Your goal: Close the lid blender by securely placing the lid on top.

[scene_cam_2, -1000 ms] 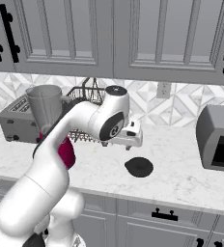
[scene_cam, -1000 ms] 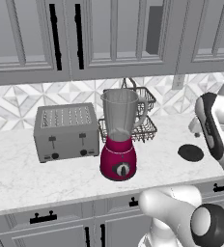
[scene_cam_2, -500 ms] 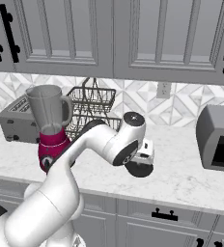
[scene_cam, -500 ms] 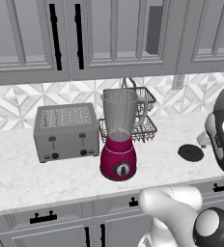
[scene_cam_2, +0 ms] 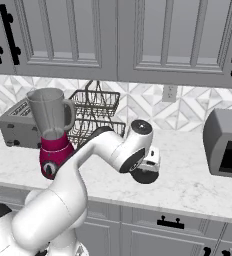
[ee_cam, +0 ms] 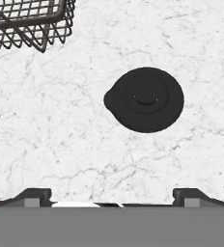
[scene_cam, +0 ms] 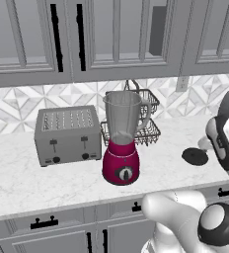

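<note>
The blender (scene_cam: 121, 164) stands on the marble counter, with a magenta base, a black dial and an uncovered clear grey jar (scene_cam: 123, 118); it also appears at the left as the blender (scene_cam_2: 53, 150). The lid (ee_cam: 145, 100), a flat black disc with a small spout tab, lies on the counter well to the blender's right, seen as the lid (scene_cam: 195, 156) and half hidden under my hand as the lid (scene_cam_2: 144, 176). My gripper (ee_cam: 111, 198) hovers above the counter just short of the lid, open, its fingertips (ee_cam: 35, 195) wide apart with nothing between them.
A grey four-slot toaster (scene_cam: 67, 136) sits left of the blender. A black wire basket (scene_cam: 141, 121) stands behind the jar, its corner showing as the basket (ee_cam: 27, 21). A grey boxy appliance (scene_cam_2: 225, 142) occupies the counter's right end. The counter's front edge (scene_cam: 62, 207) runs near.
My arm has swung right, away from the blender, and lowered over the lid. The lid and the blender have stayed in place.
</note>
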